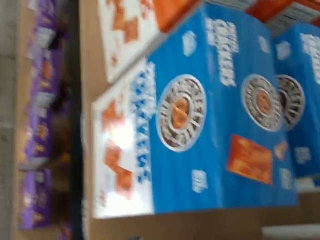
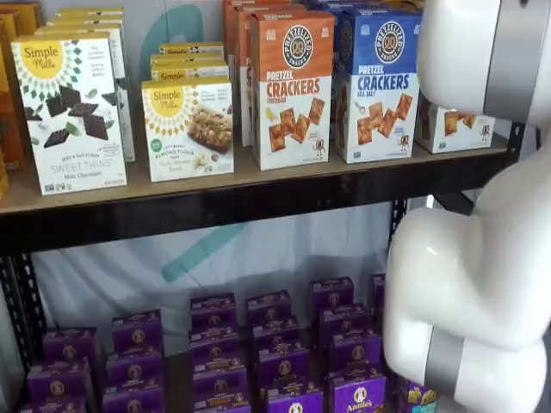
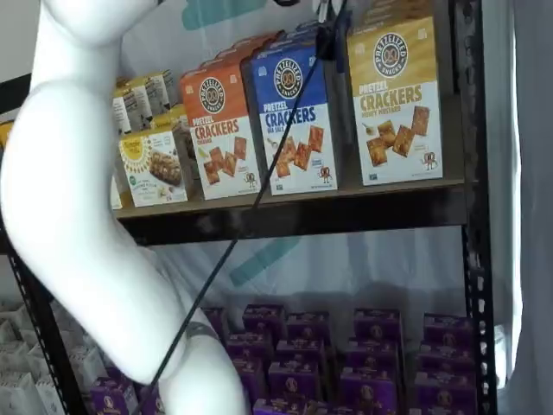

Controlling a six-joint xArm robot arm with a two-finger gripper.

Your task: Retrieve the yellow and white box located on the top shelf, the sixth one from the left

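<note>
The wrist view looks onto a blue box, so this reads as the approach. In a shelf view the yellow and white box stands on the top shelf, right of the blue one. No fingers show; jaws judged wide, so next comes shifting across to the target

We see a mock shop set up for robot trials. A black metal rack with perforated uprights carries the top shelf, where retail boxes stand in facing rows: the yellow and white box at upper right, a blue cracker box and an orange cracker box beside it. Purple boxes fill the lower level. A pale sheet hangs behind, and a white robot arm fills the left foreground.
</note>
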